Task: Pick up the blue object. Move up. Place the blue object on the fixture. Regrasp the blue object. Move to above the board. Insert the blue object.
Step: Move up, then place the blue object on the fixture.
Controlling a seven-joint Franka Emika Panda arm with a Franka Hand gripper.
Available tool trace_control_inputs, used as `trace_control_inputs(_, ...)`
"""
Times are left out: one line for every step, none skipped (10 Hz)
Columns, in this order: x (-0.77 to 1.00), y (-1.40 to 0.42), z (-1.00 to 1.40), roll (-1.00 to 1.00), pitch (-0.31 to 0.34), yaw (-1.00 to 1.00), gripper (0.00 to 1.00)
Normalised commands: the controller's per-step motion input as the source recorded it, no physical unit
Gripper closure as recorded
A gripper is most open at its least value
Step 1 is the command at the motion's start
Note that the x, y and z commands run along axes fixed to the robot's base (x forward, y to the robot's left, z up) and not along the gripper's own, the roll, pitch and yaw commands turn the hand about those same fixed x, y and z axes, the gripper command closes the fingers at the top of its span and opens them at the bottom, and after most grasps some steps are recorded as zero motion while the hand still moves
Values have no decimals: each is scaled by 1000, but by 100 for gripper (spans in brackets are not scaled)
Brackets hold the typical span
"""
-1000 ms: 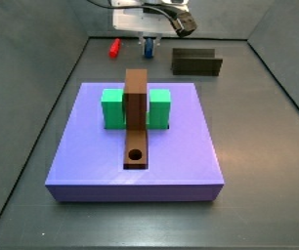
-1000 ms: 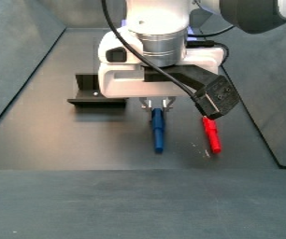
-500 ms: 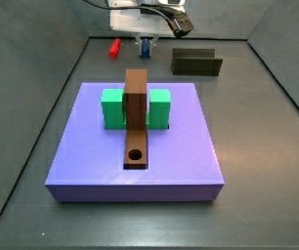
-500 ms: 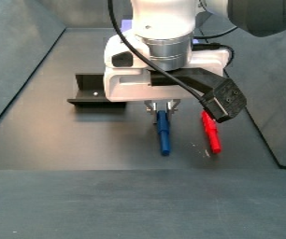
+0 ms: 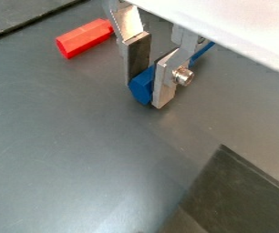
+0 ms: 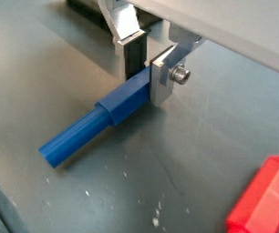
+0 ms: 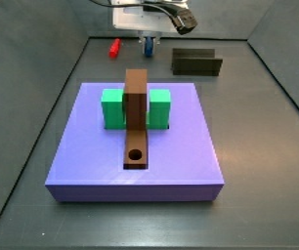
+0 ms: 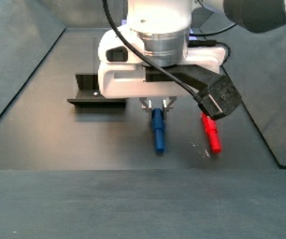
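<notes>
Closing around the blue object (image 6: 96, 126), the hand (image 6: 147, 65) is sitting low at the desk's far end, upper centre in a side view.

Its fingers (image 5: 164, 80) are clamping one end of the peg, which is lying flat, its long axis running toward the camera in a side view (image 8: 160, 132). Lifting, the fixture (image 7: 196, 62), regrasping and the board (image 7: 139, 156) are all still ahead, apparently. The red peg (image 8: 212, 134) is lying just beside it.

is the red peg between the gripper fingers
No, the gripper straddles the blue object in a wrist view, while the red peg lies apart on the floor.
</notes>
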Motion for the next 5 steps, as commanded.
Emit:
trace_control_inputs(-60, 45, 766, 3, 35, 21, 100)
trace_control_inputs(-70, 28, 480, 43, 66, 13, 100)
trace_control_inputs(-24, 1, 212, 75, 63, 14, 100)
trace_control_inputs(0, 0, 0, -9, 0, 0, 100)
trace_control_inputs(0, 0, 0, -11, 0, 0, 100)
